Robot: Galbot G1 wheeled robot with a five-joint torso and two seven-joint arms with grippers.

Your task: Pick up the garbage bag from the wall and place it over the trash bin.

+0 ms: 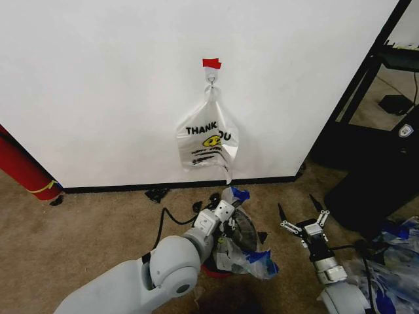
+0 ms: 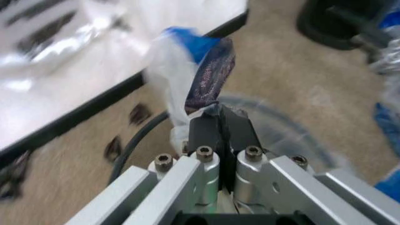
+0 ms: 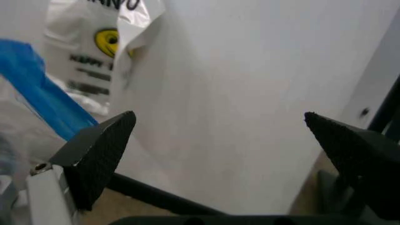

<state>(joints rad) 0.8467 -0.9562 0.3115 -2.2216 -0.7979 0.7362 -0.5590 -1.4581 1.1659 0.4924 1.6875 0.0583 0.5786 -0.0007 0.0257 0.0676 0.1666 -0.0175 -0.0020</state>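
Left gripper point(image 2: 220, 123): my jaws clamped on the garbage bag point(image 1: 245, 255), draped over the trash bin point(image 1: 243, 230)
Right gripper point(image 1: 302, 221): jaws apart, moving beside the bin
Risk: thin film may tear; bag could slip off the bin's rim

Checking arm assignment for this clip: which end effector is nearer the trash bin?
Left. The left end effector sits over the trash bin, shut on the garbage bag; the right end effector hangs open beside it.

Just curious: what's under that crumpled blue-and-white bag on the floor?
Under the garbage bag, the trash bin's dark mesh wall and red base show. The bin's inside is covered. The left hand pinches the bag.
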